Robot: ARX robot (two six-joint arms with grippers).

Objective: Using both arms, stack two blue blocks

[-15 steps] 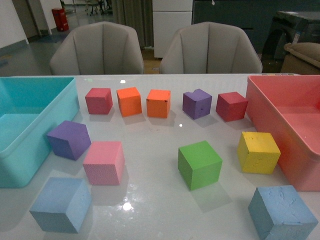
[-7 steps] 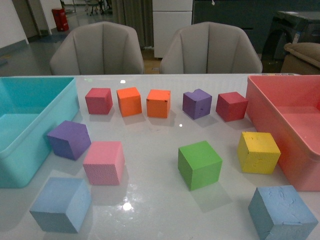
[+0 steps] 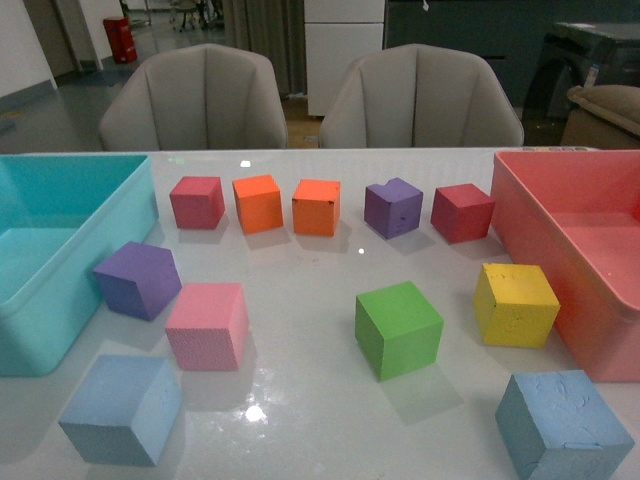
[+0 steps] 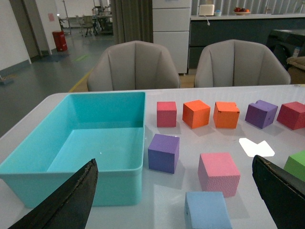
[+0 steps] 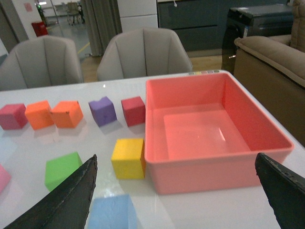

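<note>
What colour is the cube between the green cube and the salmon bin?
The cube is yellow; the front view shows it best.

Nothing here can actually be read. A pink notice (image 4: 50, 17) hangs on the wall far beyond the teal bin (image 4: 119, 186), too small to make out. The red cabinet (image 4: 60, 40) standing under that notice is too distant and blurred to show any lettering.

Two pale dusty-blue foam cubes sit unstacked and well apart on the table (image 3: 300, 290). The left blue block (image 3: 122, 408) is front-left. The right blue block (image 3: 563, 425) is front-right and apparently rougher-faced. Both are upright and slightly turned.
</note>
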